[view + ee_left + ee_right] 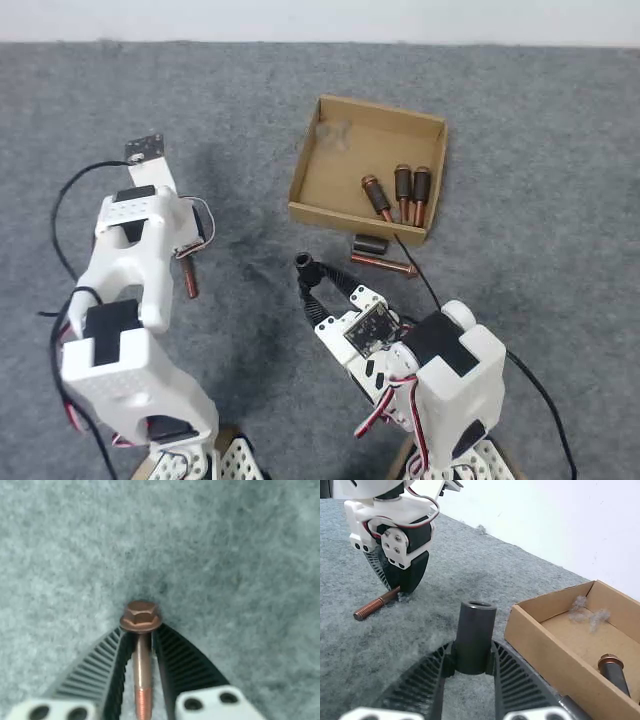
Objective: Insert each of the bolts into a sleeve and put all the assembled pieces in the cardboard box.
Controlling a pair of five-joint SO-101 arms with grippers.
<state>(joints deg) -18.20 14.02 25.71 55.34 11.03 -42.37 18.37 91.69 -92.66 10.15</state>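
Observation:
My left gripper is shut on a copper bolt, its hex head poking out past the fingertips. In the high view this gripper sits low over the carpet at the left with the bolt. My right gripper is shut on a black sleeve held upright, hole upward, in front of the cardboard box. The right wrist view looks across at the left gripper and its bolt. Three assembled pieces lie in the box.
A loose black sleeve and a loose copper bolt lie on the grey carpet just outside the box's near wall. The right arm's cable runs past them. Some fluff lies in the box.

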